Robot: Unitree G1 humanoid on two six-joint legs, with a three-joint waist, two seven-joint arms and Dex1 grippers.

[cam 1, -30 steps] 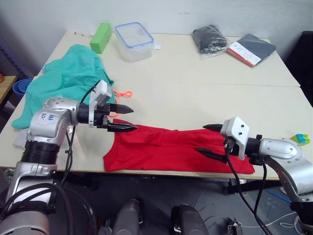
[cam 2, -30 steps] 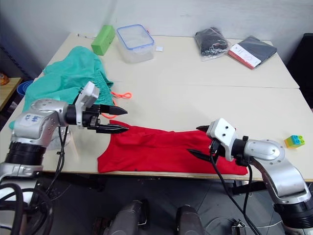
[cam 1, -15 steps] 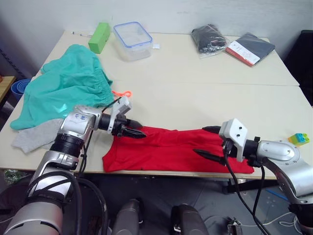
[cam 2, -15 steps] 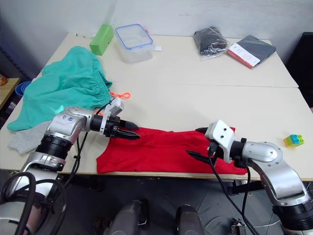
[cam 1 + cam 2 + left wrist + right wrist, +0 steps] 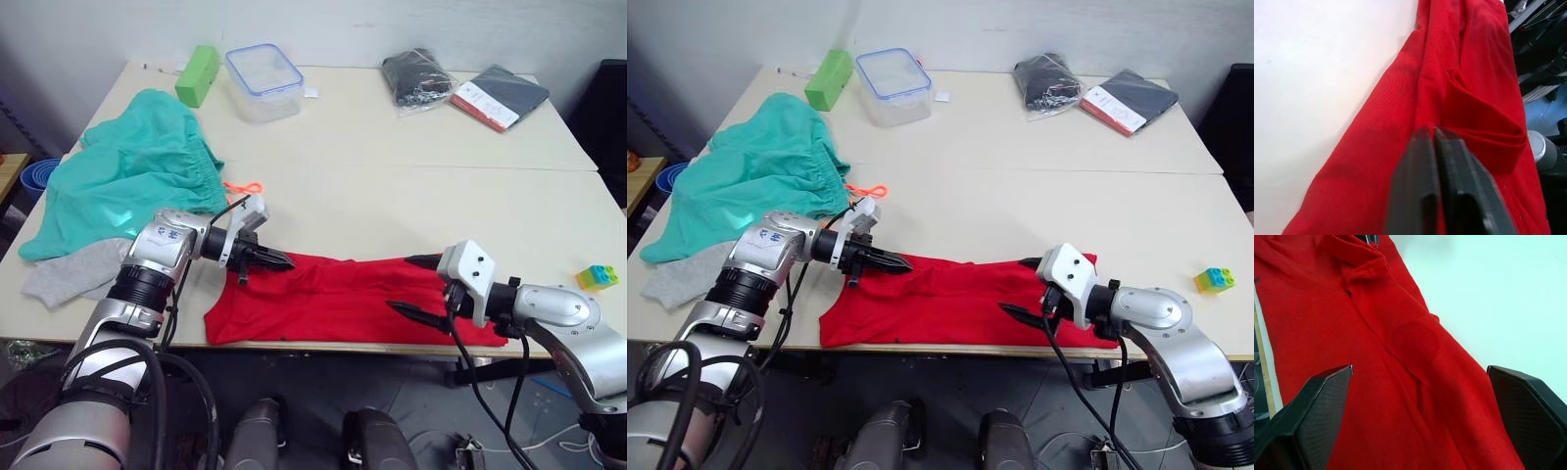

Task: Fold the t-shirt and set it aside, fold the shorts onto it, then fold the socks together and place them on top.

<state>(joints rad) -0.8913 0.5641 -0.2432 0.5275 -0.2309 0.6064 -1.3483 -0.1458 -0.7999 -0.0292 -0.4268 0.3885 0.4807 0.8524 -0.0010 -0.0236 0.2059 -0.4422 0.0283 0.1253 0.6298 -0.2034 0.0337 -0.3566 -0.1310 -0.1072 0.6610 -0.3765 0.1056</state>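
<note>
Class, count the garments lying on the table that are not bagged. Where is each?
3: the red t-shirt at the near edge, the teal shorts far left, and a grey cloth partly under the shorts; more may be hidden.

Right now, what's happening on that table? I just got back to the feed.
The robot is working on the t-shirt, which lies as a long red strip along the near edge of the table. The left gripper is shut on the shirt's far edge at its left end. The right gripper is open, its fingers straddling the right end without gripping. The shorts lie unfolded at the table's left side, with a grey sock beside them. Nothing is stacked yet.
</note>
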